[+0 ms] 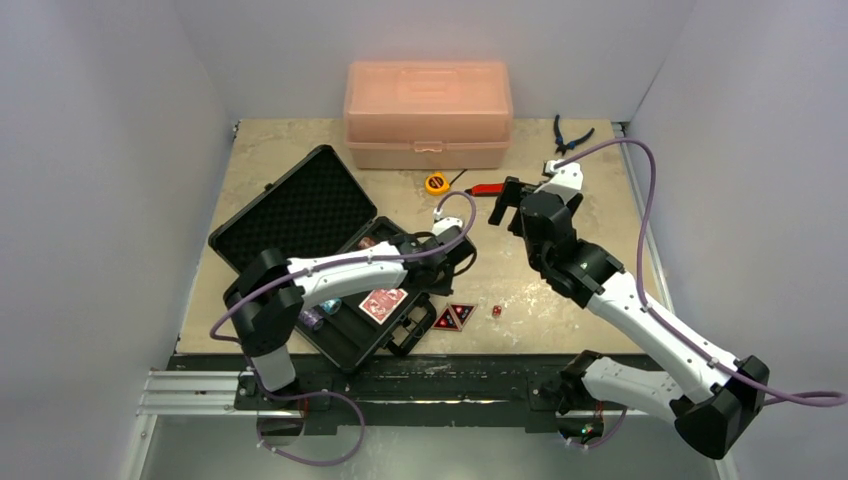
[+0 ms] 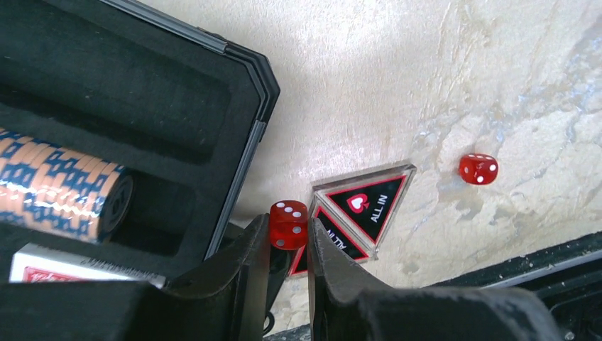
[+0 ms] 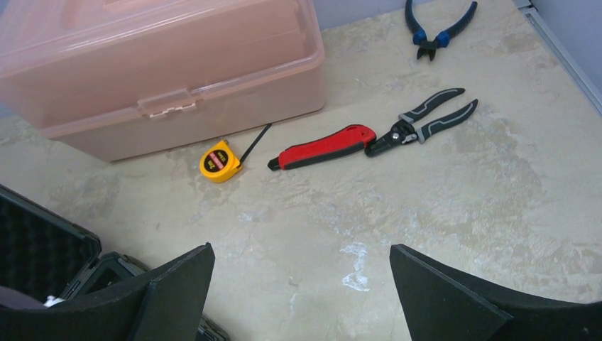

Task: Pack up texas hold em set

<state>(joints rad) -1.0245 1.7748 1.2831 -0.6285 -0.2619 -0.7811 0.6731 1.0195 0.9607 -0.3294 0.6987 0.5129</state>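
The black case (image 1: 300, 215) lies open at the left, foam lid tilted back. Its base holds a red card deck (image 1: 383, 303), small chip stacks (image 1: 330, 306) and, in the left wrist view, an orange-blue chip stack (image 2: 57, 188). My left gripper (image 2: 289, 234) is shut on a red die (image 2: 288, 224), held just beyond the case's right edge (image 2: 248, 153) above two black-red "ALL IN" triangles (image 2: 369, 202). A second red die (image 2: 478, 168) lies on the table to their right. My right gripper (image 3: 302, 263) is open and empty, above bare table right of the case.
A translucent orange plastic box (image 1: 428, 115) stands at the back. In front of it lie a yellow tape measure (image 3: 221, 161), a red-black knife (image 3: 323, 147) and wire strippers (image 3: 426, 121). Blue-handled pliers (image 3: 440, 25) lie at the far right back.
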